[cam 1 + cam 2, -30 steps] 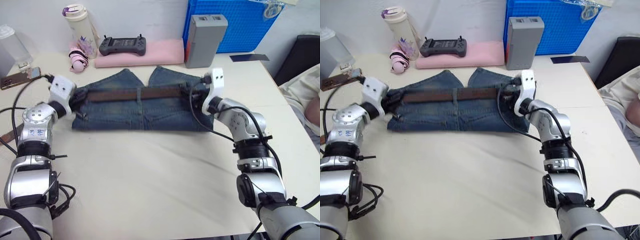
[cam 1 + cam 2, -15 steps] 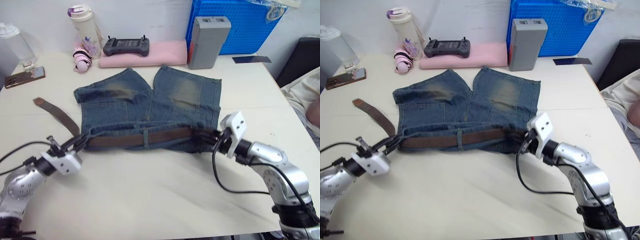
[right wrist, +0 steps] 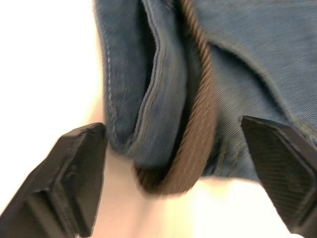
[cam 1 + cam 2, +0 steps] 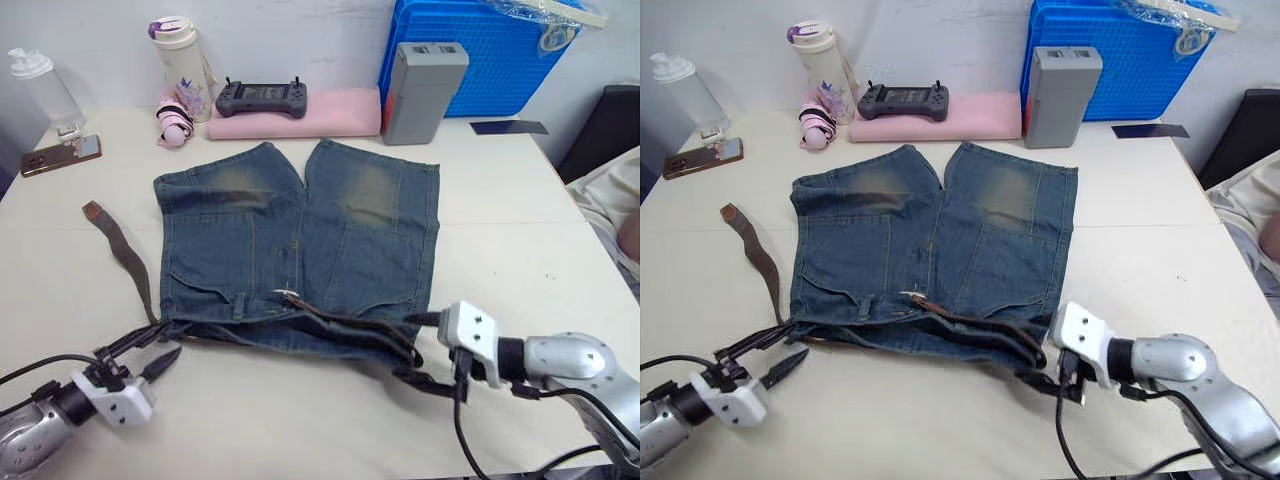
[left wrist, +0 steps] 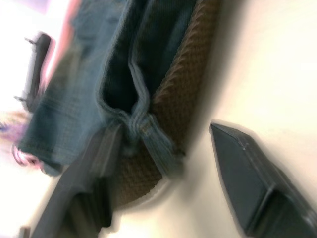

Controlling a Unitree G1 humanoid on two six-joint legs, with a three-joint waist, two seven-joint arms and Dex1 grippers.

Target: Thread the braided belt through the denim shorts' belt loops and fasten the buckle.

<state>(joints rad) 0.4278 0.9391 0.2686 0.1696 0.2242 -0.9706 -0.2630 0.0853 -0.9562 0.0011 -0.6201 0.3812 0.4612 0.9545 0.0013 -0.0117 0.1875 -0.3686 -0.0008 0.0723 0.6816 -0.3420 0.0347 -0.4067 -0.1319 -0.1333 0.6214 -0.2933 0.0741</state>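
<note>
Left end effector (image 4: pixel 150 352) – open | right end effector (image 3: pixel 188 173) – open | braided belt (image 4: pixel 350 325) in denim shorts (image 4: pixel 300 240)

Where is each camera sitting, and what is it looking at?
Left eye and right eye views: on the head, looking forward and down at the table, the denim shorts, both arms.
Left wrist view: on the left wrist, looking along the open left gripper at a belt loop and the braided belt.
Right wrist view: on the right wrist, looking along the open right gripper at the waistband's end.
Shared: every view shows shorts and belt.
</note>
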